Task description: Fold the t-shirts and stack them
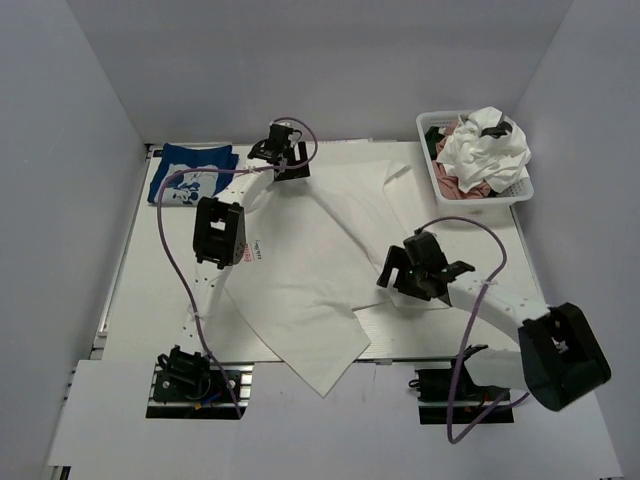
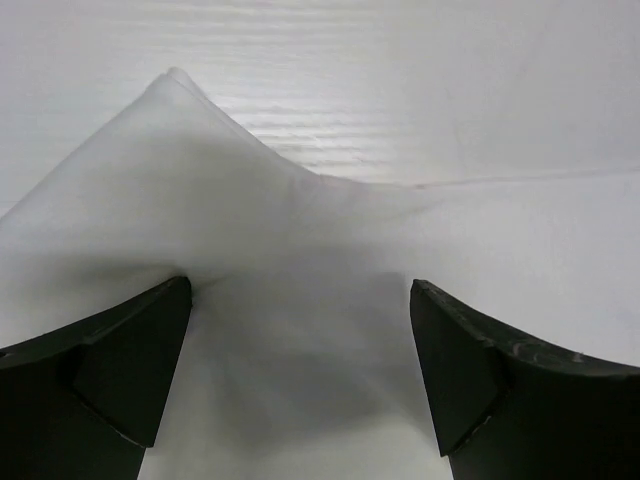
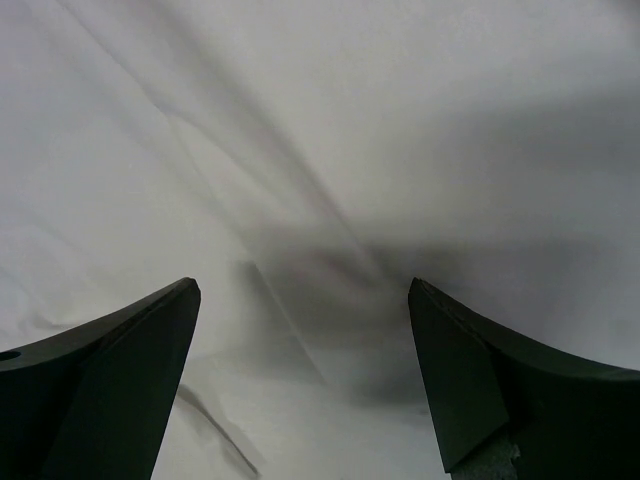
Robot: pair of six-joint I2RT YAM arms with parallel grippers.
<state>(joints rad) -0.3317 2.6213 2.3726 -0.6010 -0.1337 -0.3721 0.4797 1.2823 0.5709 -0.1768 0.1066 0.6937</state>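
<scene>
A large white t-shirt (image 1: 320,260) lies spread and partly folded across the middle of the table, with a bit of red print (image 1: 256,250) showing beside the left arm. My left gripper (image 1: 290,170) is open over the shirt's far edge. In the left wrist view, its fingers (image 2: 300,295) straddle a pointed corner of the white cloth (image 2: 180,160). My right gripper (image 1: 388,272) is open low over the shirt's right side, and its view (image 3: 300,295) shows creased white cloth (image 3: 400,120) between the fingers. A folded blue t-shirt with a white graphic (image 1: 195,170) lies at the back left.
A white mesh basket (image 1: 520,192) stands at the back right and holds a crumpled white tee (image 1: 490,145) and a dusty-pink one (image 1: 462,185). Grey walls close in the table on three sides. The bare table (image 2: 450,80) shows beyond the cloth corner.
</scene>
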